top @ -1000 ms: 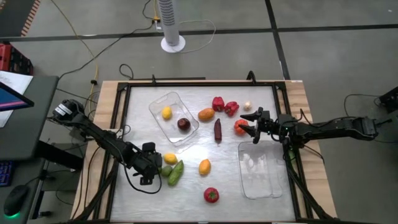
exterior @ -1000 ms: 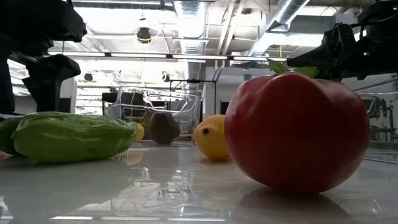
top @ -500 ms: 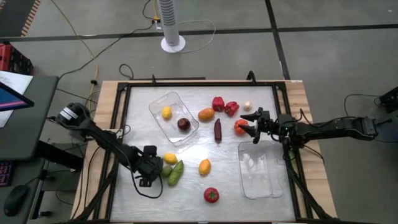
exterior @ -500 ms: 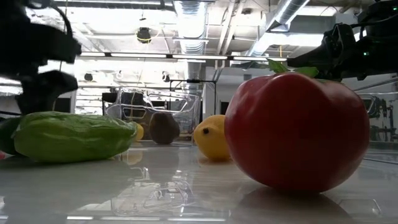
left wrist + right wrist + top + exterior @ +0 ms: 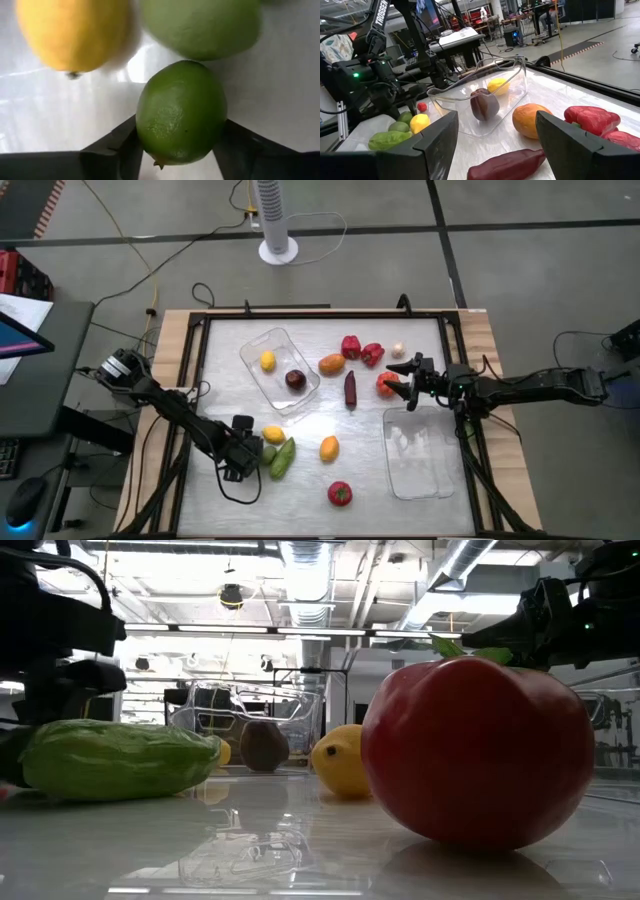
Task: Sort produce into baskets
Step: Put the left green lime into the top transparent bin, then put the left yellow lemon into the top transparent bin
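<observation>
Left gripper (image 5: 175, 150) clamped on lime (image 5: 180, 112) — lemon (image 5: 75, 32) at its 11 o'clock, so lift straight up. Right gripper (image 5: 495, 145) apart, waiting by the tomato (image 5: 388, 383).

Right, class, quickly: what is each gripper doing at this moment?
Left gripper: shut on the lime.
Right gripper: open, holding nothing.

In the left wrist view the lime (image 5: 181, 112) hides the inner faces of the fingers (image 5: 115, 150), and the frame edge cuts off the lemon (image 5: 75, 31) and the cucumber (image 5: 200, 25).
</observation>
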Controlling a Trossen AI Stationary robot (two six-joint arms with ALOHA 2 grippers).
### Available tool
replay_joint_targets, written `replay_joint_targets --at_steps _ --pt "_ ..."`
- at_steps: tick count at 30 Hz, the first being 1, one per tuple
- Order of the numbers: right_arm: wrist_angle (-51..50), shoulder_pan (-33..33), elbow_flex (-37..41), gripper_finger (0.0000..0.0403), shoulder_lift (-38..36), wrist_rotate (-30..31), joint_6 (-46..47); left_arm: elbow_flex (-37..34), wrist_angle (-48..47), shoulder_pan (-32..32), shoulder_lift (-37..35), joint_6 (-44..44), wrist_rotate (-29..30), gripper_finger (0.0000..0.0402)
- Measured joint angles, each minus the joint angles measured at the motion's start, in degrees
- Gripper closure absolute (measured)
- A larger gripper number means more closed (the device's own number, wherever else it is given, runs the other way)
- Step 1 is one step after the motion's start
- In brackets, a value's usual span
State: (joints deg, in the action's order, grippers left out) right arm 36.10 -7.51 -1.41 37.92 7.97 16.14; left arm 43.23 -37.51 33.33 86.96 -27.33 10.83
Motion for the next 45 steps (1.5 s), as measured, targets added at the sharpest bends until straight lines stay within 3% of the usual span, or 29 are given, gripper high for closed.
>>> replay_joint_targets --at_steps 3,7,10,12,15,20,27,38,41,45 --pt "0.04 0.0 0.0 0.0112 0.0 0.0 0.05 2.64 -5.27 -0.12 0.0 0.0 1.49 0.0255" --pt "0.08 0.0 0.0 0.0112 0.01 0.0 0.07 8.2 -17.39 -0.08 -0.65 0.01 4.84 0.0261" --pt "0.0 0.0 0.0 0.0112 -0.01 0.0 0.07 12.95 -26.16 -0.44 -2.16 -1.07 12.29 0.0252" --pt "-0.03 0.0 0.0 0.0112 0.01 0.01 0.06 15.06 -31.19 -1.41 -3.05 -4.17 21.28 0.0244" --pt "-0.03 0.0 0.0 0.0112 -0.01 0.0 0.06 16.28 -33.61 -5.25 -4.11 -5.94 31.34 0.0242" --pt "-0.03 0.0 0.0 0.0112 0.0 0.01 0.04 16.29 -31.36 -14.97 -4.11 -0.2 34.12 0.0244" --pt "-0.07 0.0 0.0 0.0112 0.01 0.02 0.02 16.29 -23.56 -22.98 -4.37 10.61 31.43 0.0208" --pt "-0.09 0.0 0.0 0.0112 0.01 0.01 0.0 16.29 -23.57 -22.69 -6.74 12.94 30.67 0.0112" --pt "-0.09 -0.01 0.0 0.0112 0.0 0.02 -0.01 16.29 -23.55 -21.21 -9.59 11.8 26.78 0.011" --pt "-0.11 0.0 0.0 0.0112 0.01 0.02 -0.02 16.29 -22.93 -18.33 -13.2 5.42 17.05 0.0109"
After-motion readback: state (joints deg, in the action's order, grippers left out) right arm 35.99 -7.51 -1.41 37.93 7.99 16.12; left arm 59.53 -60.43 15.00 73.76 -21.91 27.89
